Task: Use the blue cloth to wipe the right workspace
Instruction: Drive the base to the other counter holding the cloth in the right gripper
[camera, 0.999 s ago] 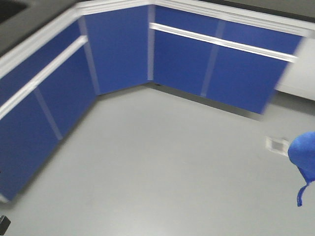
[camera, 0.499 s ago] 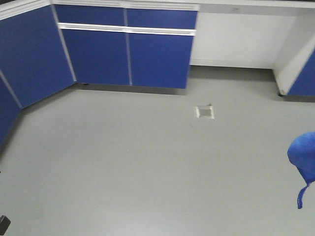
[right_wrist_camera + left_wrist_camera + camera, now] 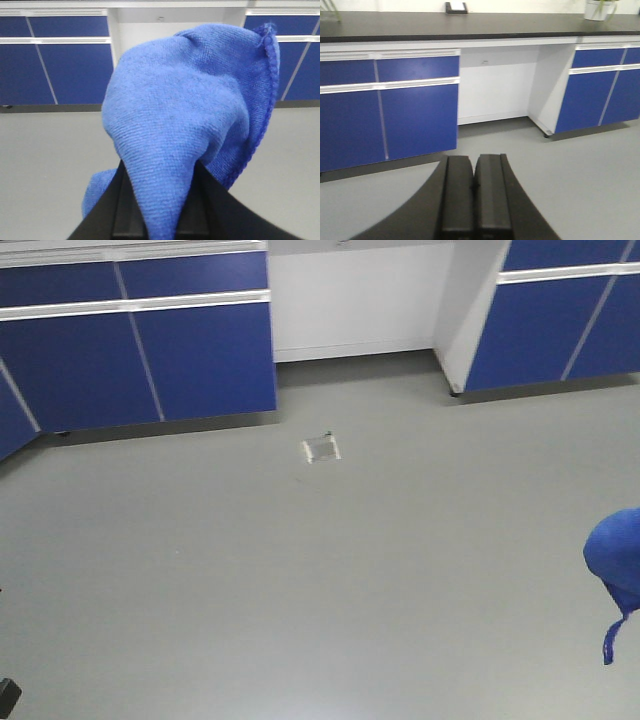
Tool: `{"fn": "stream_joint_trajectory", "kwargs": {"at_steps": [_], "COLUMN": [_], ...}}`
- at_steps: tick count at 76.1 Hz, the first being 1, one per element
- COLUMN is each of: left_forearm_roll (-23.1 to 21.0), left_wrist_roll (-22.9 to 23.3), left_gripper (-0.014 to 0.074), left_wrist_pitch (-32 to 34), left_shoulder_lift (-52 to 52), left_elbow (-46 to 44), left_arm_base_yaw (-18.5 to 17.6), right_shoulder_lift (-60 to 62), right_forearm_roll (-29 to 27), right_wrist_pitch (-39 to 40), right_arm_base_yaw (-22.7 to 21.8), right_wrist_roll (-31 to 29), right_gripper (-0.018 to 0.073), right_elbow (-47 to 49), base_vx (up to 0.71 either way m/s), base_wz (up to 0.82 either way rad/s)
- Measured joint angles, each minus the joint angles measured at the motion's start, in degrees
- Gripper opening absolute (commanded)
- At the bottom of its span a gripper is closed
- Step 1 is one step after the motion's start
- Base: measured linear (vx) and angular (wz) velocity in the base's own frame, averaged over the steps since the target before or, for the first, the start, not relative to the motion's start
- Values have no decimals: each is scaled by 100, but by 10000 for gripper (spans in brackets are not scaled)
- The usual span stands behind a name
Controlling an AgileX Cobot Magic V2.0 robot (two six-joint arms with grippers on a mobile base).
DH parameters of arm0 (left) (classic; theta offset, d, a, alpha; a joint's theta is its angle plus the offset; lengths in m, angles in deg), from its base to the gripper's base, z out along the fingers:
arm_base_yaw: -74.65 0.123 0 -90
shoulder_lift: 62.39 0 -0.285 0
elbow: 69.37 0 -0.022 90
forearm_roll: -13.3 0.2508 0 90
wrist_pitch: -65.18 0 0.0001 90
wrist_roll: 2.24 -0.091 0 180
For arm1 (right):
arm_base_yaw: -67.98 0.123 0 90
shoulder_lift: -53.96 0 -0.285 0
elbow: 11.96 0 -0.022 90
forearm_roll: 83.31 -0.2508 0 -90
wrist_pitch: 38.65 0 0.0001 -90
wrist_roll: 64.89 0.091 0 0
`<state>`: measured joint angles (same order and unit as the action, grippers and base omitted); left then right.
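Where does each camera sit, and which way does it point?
Front view: high up, tilted down at the grey floor and blue cabinets; of the robot, only a black tip shows, at the bottom left corner, and the held blue cloth, at the right edge.
Left wrist: looks along the shut left gripper towards cabinets and a black countertop.
Right wrist: looks forward past the right gripper, mostly hidden under the cloth.
Shared: all three see the white recess between cabinets; front and right wrist both show the cloth.

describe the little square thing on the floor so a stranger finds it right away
Find the white recess between the two runs of blue cabinets. On the grey floor in front of its left side lies a small pale square plate with a darker centre, the only thing set into the floor.
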<state>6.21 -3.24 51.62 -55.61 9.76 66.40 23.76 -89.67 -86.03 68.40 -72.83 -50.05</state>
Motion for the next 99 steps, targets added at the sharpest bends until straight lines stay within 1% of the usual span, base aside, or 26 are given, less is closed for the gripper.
{"fn": "stream_joint_trajectory", "kwargs": {"at_steps": [44, 76, 99], "left_forearm_roll": [0, 0, 0], "left_wrist_roll": [0, 0, 0], "left_gripper": [-6, -6, -6], "left_wrist_pitch": [0, 0, 0], "left_shoulder_lift": [0, 0, 0], "left_elbow": [0, 0, 0], "left_arm_base_yaw": [0, 0, 0], "right_shoulder_lift": [0, 0, 0], "right_forearm_roll": [0, 0, 0], "right_wrist_pitch": [-46, -53, -60], "right_arm_base_yaw": [0, 0, 0], "right_wrist_roll": [0, 0, 0], "right_gripper": [-3, -3, -3], "right_elbow": [0, 0, 0], "base_vx": [6, 22, 30], "base_wz": [-41, -64, -34]}}
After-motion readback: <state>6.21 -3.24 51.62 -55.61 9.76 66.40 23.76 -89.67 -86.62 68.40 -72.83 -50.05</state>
